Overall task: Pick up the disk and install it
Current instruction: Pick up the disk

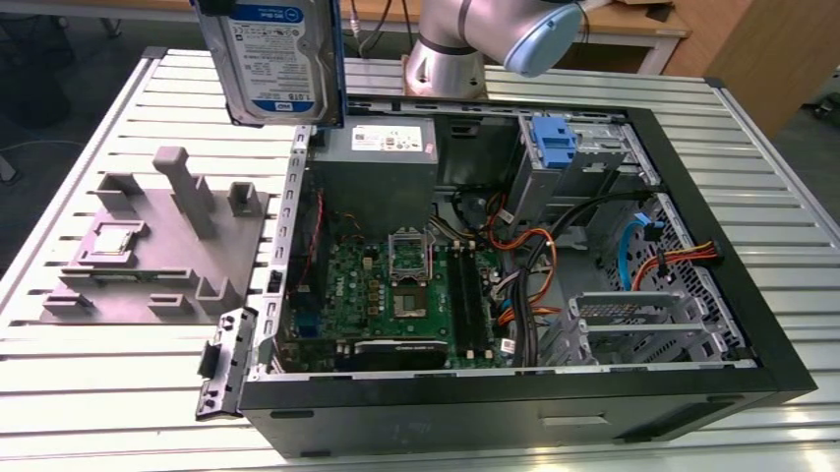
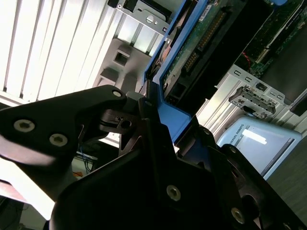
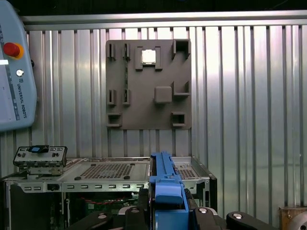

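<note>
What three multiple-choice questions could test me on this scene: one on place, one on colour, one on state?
1. The disk is: A held in the air; B on the table; C inside the case.
2. Its carrier frame is: A red; B blue; C yellow.
3. The end effector is: A open; B shut on the disk; C shut on nothing.
Answers: A, it hangs high in the exterior view; B, blue in both wrist views; B, it clamps the frame.
</note>
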`<state>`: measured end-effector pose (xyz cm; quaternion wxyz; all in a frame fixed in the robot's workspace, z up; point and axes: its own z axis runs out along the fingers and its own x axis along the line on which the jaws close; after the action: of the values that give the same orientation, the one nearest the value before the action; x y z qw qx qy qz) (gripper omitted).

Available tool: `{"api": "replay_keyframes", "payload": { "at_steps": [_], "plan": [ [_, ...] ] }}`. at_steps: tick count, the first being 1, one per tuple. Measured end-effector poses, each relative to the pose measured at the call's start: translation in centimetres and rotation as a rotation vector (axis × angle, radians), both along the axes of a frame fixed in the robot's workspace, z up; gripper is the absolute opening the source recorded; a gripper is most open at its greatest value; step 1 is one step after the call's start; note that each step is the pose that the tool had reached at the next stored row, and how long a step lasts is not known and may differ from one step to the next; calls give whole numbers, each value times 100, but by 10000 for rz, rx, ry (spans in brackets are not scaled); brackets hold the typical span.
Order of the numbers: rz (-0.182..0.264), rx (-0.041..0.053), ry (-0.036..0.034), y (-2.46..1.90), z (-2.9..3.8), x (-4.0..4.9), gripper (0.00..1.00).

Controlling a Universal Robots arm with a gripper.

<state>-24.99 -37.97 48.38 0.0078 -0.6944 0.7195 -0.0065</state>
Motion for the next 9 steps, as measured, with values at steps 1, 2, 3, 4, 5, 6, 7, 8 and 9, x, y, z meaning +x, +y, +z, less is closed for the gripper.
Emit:
{"api": "replay_keyframes", "payload": {
  "at_steps": [1,2,3,4,5,6,7,8,9],
  "plan": [
    [0,-1,0,0,0,0,37],
    [0,-1,0,0,0,0,37],
    [0,-1,0,0,0,0,37],
    [0,-1,-1,0,0,0,37],
    [-1,-1,0,-2,0,0,37],
    [0,-1,0,-9,0,1,37],
    [-1,-1,0,-22,0,1,37],
    [0,-1,-1,-38,0,2,37],
    [-1,-1,0,-60,0,3,37]
  ]
}}
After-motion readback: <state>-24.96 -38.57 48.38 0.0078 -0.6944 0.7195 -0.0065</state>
